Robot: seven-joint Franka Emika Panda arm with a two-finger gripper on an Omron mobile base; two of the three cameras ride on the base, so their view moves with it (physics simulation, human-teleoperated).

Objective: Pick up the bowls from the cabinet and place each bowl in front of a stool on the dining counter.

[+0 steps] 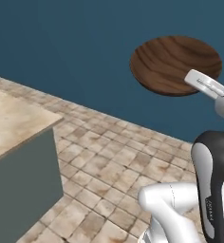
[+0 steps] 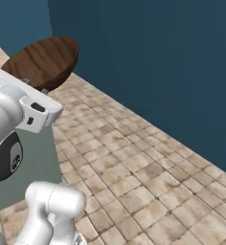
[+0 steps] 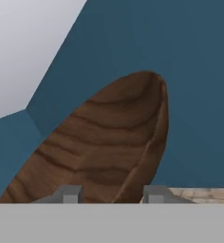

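Up in the air over the tiled floor (image 2: 148, 172), your gripper (image 3: 111, 193) is clamped on the rim of a wooden bowl (image 1: 173, 64), held tilted against the blue wall (image 1: 76, 52). No writing readable; the dark arm cover has a marking too small to make out. Dining counter (image 1: 14, 123) corner sits low on the left, well apart from the bowl, with open floor between.
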